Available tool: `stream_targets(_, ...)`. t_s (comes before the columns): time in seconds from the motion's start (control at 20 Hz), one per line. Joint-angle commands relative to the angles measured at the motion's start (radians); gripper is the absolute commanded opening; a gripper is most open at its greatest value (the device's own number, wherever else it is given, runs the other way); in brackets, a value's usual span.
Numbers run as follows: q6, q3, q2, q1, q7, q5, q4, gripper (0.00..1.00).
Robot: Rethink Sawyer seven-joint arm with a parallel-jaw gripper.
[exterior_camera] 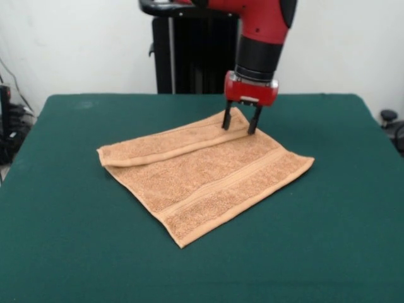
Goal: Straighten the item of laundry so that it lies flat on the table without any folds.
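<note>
**Towel mostly flat, one folded strip left along the far edge**

The towel (208, 170) lies near the middle of the green worktop (63, 252), turned so that its corners point roughly left, right, near and far. Most of it is spread out flat: the near half shows a woven band running parallel to its near-right edge, and no creases are visible there.

What remains is a fold along the far-left edge. A long narrow strip is doubled over onto the towel's top, running from the left corner toward the far corner, with a rounded lip at its left end. Until that strip is turned back out, the towel is not fully flat.

The hand (240, 125) hangs from the red arm (265, 25) at the far corner of the towel, right at the far end of the folded strip. Its two dark fingers (226, 120) stand apart, straddling the cloth there, with their tips at or just touching the fabric. They do not look closed on anything; whether any cloth is pinched between them cannot be made out.

As a judgement, the task is well along but not finished. The hand seems placed to take the folded corner, and the remaining work would be to draw that strip away from the towel's middle, toward the far left, so that it opens onto the bare worktop.
</note>
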Motion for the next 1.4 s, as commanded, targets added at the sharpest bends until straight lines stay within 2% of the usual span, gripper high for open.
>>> stream_targets(0.05,-0.019,0.11,0.064,0.028,0.197,0.076,-0.005,1.0)
stream_targets(1.4,-0.051,0.106,0.061,0.069,0.215,0.128,0.033,1.0)
